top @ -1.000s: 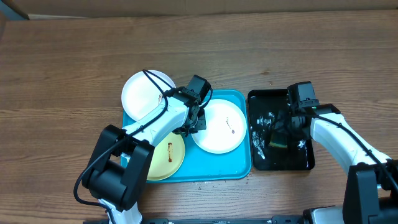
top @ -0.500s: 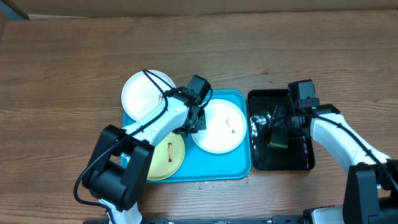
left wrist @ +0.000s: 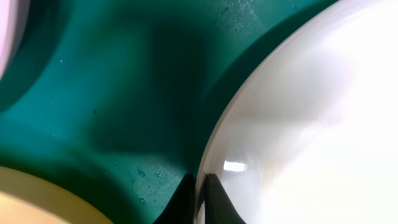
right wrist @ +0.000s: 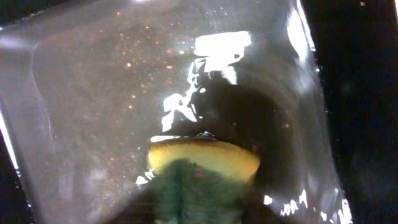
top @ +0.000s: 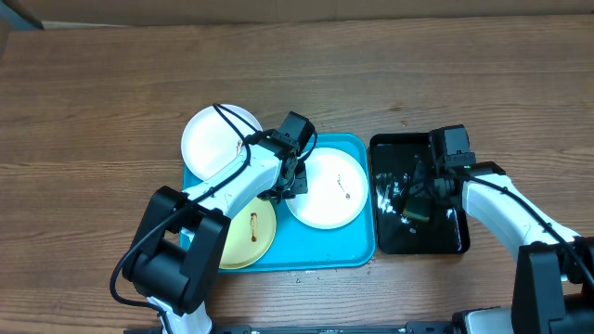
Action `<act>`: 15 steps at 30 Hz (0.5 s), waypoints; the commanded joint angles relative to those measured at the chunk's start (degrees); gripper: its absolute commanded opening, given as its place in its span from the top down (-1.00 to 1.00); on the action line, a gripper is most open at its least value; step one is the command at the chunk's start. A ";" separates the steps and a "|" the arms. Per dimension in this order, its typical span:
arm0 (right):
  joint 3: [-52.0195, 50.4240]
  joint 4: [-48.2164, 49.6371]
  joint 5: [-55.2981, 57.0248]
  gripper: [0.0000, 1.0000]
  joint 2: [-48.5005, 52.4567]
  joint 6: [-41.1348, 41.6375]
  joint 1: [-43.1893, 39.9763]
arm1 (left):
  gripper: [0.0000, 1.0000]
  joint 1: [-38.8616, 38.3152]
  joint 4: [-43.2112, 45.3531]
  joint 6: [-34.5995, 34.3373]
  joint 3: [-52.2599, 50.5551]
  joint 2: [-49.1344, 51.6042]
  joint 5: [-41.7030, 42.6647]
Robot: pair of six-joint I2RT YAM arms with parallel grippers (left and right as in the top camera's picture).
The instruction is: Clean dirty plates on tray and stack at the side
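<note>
The turquoise tray [top: 353, 250] holds a white plate [top: 329, 199] with a small brown smear and a pale yellow-green plate [top: 252, 237] with a brown streak. A second white plate [top: 215, 139] lies at the tray's upper left, overlapping its rim. My left gripper [top: 291, 186] is shut on the left rim of the smeared white plate [left wrist: 298, 124], its dark fingertips [left wrist: 185, 200] pinching the edge above the tray [left wrist: 124, 93]. My right gripper [top: 419, 197] is down in the black tray [top: 450, 243], part open around a yellow-and-green sponge [right wrist: 202, 168] that bows between its jaws.
The glossy black tray [right wrist: 360, 93] sits right of the turquoise one and holds water with bright glints. Bare wooden table [top: 111, 93] surrounds both trays. The yellow-green plate [left wrist: 31, 199] shows at the lower left of the left wrist view.
In the black tray the right gripper narrowed slightly around the sponge, and the water glints shifted. The left arm and the plates have not moved.
</note>
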 commanded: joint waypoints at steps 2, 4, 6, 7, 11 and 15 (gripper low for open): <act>1.44 -3.87 -0.13 -0.33 -0.31 -2.29 0.11 | 0.92 0.07 -0.98 -0.46 -0.74 1.22 -3.87; 1.36 -6.49 -0.11 -0.33 -0.28 -2.27 0.11 | 0.92 0.07 -0.96 -0.46 -0.74 1.22 -3.87; 0.92 -7.58 -0.15 -0.22 -0.28 -2.08 0.11 | 0.92 0.07 -0.94 -0.48 -0.74 1.22 -3.87; 0.70 -7.54 -0.28 -0.07 -0.28 -2.10 0.11 | 0.92 0.07 -0.92 -0.48 -0.74 1.22 -3.87; 0.50 -7.06 -0.33 0.90 -0.28 -2.08 0.11 | 0.92 0.07 -1.05 -0.59 -0.72 1.22 -3.89; 2.34 -8.39 -0.37 0.93 -0.48 -2.10 0.11 | 0.92 0.07 -2.19 -3.06 -0.74 1.22 -5.38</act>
